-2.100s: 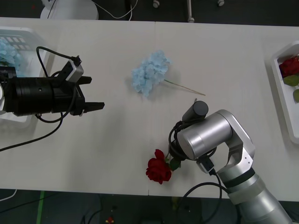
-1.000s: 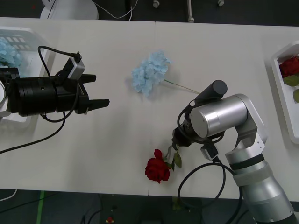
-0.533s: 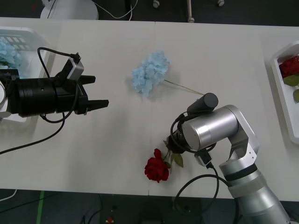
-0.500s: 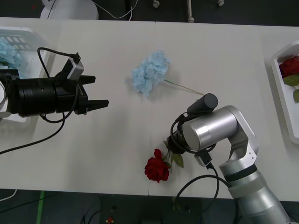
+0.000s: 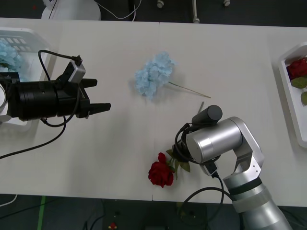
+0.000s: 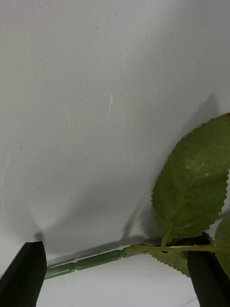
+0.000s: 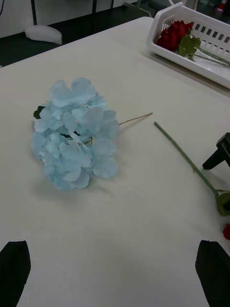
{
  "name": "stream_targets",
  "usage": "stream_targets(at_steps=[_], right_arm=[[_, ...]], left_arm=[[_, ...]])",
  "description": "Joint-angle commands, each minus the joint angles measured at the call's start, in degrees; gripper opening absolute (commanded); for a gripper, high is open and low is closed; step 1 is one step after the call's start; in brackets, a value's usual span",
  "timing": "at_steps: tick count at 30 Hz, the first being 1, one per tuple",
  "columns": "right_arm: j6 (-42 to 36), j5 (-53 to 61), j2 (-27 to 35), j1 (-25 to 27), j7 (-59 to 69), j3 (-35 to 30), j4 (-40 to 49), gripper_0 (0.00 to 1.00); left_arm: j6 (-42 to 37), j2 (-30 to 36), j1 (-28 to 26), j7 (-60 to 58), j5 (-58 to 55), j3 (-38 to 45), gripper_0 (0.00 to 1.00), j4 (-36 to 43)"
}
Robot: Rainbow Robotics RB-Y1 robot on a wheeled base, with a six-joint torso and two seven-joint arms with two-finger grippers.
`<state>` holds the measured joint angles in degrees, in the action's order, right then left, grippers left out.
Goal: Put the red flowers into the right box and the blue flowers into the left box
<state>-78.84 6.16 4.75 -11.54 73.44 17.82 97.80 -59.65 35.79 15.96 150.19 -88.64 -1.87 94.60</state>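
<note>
Red rose [image 5: 161, 174] lying at the near edge of the white surface [image 5: 120, 143], bloom toward the left, thin green stem [image 6: 86, 263] running back under the right arm. Right gripper [image 6: 115, 276] down low over that stem, jaws spread wide, the stem running lengthwise from one black finger [image 6: 24, 273] to the other, nothing clamped; a serrated green leaf [image 6: 191, 187] flat on the surface just beside the far finger. Further back, near the middle of the surface, a loose blue flower [image 5: 154, 74], pale cluster with its bare stem trailing toward the right. Left gripper [image 5: 93, 96] hovering well to the left of that cluster, pointing at it, jaws released and holding nothing; from the left wrist, the blue spray [image 7: 74, 132] dead ahead. Off at the left edge, the left box [image 5: 33, 43] with another blue flower [image 5: 8, 55] inside. Off at the right edge, the right box [image 5: 288, 91], red flowers [image 5: 297, 67] and leaves already lying in it.
</note>
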Motion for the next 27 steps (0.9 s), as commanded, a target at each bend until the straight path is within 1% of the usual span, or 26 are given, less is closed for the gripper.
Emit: stream_targets(at_steps=[1, 18, 27], right_arm=[[1.93, -1.24, -2.20, 1.87, -3.12, 0.82, 0.63, 0.85], [2.64, -1.15, -2.64, 2.31, -3.12, 0.55, 0.63, 0.85], [-1.85, 4.73, -1.32, -0.95, -3.12, -3.31, 2.65, 0.86]], left_arm=[[0.76, 2.18, -1.37, -0.60, -0.83, -0.68, 1.00, 0.32], [0.67, 2.18, -1.99, -0.51, -0.75, -0.68, 1.00, 0.32], [0.67, 2.18, -1.99, -0.51, -0.83, -0.77, 1.00, -0.03]])
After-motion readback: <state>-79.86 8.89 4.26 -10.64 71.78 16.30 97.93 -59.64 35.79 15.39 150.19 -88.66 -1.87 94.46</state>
